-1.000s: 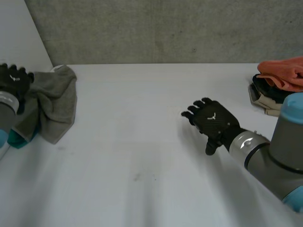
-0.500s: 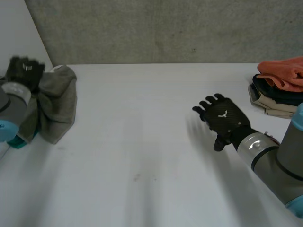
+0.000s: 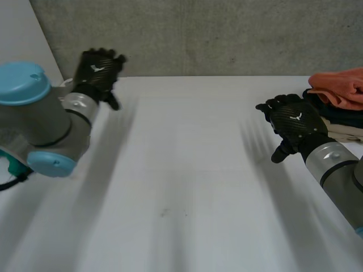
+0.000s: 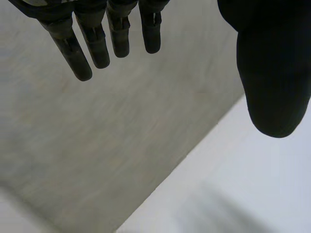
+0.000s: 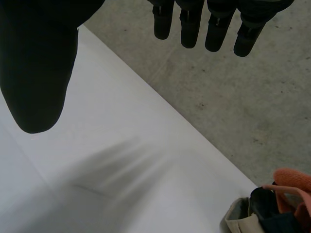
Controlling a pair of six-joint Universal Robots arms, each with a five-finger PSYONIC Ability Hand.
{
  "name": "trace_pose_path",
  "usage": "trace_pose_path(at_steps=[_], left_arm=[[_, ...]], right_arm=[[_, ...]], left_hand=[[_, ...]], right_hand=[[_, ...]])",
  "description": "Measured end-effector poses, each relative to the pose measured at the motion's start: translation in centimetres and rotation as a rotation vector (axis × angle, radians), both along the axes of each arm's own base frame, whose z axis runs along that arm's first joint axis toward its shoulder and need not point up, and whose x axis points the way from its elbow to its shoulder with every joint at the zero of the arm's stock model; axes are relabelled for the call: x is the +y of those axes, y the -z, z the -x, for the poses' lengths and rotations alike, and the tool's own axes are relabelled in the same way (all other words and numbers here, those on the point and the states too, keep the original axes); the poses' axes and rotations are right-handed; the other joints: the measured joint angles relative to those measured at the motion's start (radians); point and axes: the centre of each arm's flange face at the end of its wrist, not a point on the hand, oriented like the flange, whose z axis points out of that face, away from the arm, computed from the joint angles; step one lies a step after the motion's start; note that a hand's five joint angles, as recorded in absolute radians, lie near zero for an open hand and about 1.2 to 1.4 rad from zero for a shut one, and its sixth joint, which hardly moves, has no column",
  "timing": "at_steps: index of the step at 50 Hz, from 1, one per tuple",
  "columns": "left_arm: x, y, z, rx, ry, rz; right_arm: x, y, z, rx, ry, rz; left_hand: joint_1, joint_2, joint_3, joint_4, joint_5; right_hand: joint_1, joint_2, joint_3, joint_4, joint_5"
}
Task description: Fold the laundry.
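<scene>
**Head view.** The black left hand [image 3: 97, 69] is raised over the far left corner of the white tabletop [image 3: 187, 170]. Its back faces the camera, its fingers are loosely spread, and it holds nothing. Its grey arm with a light-blue cap [image 3: 51, 116] crosses the near left. The black right hand [image 3: 295, 120] is poised over the right side of the tabletop, back up. Its fingers are relaxed and slightly fanned, the thumb hangs toward the near edge, and it is empty. The laundry is grey and green cloths at the left, mostly hidden behind the left arm, and 1 pile at the far right edge, just beside the right hand. A crumpled orange cloth [image 3: 339, 86] lies on top, a dark cloth [image 3: 343, 113] beneath it, and a beige cloth [image 3: 346, 134] lowest. A grey concrete wall [image 3: 215, 34] stands behind.

**Left wrist view.** The left fingers [image 4: 80, 53] are straight and side by side, with the thumb well apart. The gap is wide with nothing in it. Beyond lie the wall and the tabletop's edge.

**Right wrist view.** The right fingers [image 5: 187, 29] are straight, the thumb is set wide, and the grasp is empty. The pile of 3 cloths lies well apart from the fingertips, at the foot of the wall.
</scene>
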Motion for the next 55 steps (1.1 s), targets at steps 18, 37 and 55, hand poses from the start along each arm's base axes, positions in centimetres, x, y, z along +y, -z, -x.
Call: trace_pose_path(at_steps=[18, 37, 55], left_arm=[[-10.3, 10.4, -14.2, -0.543, -0.385, -0.086], [-5.9, -0.5, -6.7, -0.038, -0.250, 0.064], [12.9, -2.0, 12.2, 0.319, 0.443, -0.171]], right_arm=[[0.1, 0.4, -0.1, 0.009, -0.010, -0.008], [-0.4, 0.2, 0.3, 0.009, 0.014, 0.000], [-1.9, -0.9, 2.3, -0.005, 0.099, 0.032]], left_hand=[[0.242, 0.225, 0.220, 0.209, 0.216], [0.827, 0.927, 0.924, 0.934, 0.864], [0.827, 0.919, 0.920, 0.929, 0.862]], right_hand=[[0.000, 0.000, 0.000, 0.000, 0.000], [0.000, 0.000, 0.000, 0.000, 0.000], [0.000, 0.000, 0.000, 0.000, 0.000]])
